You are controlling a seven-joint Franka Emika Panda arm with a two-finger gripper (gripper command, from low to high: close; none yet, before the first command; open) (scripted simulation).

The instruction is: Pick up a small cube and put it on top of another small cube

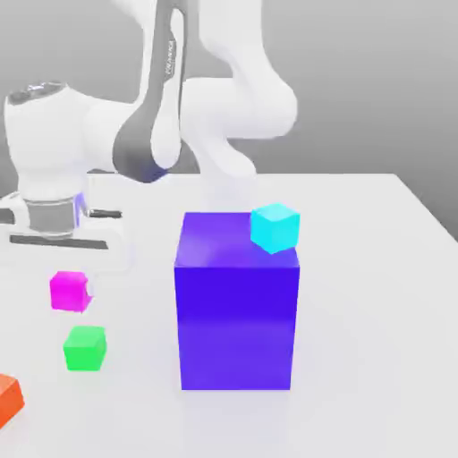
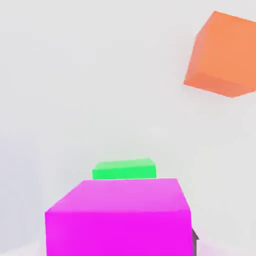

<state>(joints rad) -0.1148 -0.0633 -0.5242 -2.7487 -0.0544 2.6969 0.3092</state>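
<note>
The small magenta cube (image 1: 68, 292) sits between the fingers of my gripper (image 1: 70, 284), which hangs down from the white hand at the exterior view's left and is shut on it. In the hand view this magenta cube (image 2: 118, 216) looms very close, with a dark fingertip (image 2: 195, 241) showing at its side. The small green cube (image 1: 85, 348) rests on the white table just in front of the magenta one, a little to the exterior view's right. From the hand, the green cube (image 2: 124, 169) peeks out just beyond the magenta cube's top edge.
A big blue-violet block (image 1: 236, 309) stands mid-table with a cyan cube (image 1: 274, 227) on its top at the right edge. An orange-red cube (image 1: 8, 399) lies at the front left edge and shows as the orange cube (image 2: 224, 56) from the hand. White table (image 1: 376, 340) spreads to the right.
</note>
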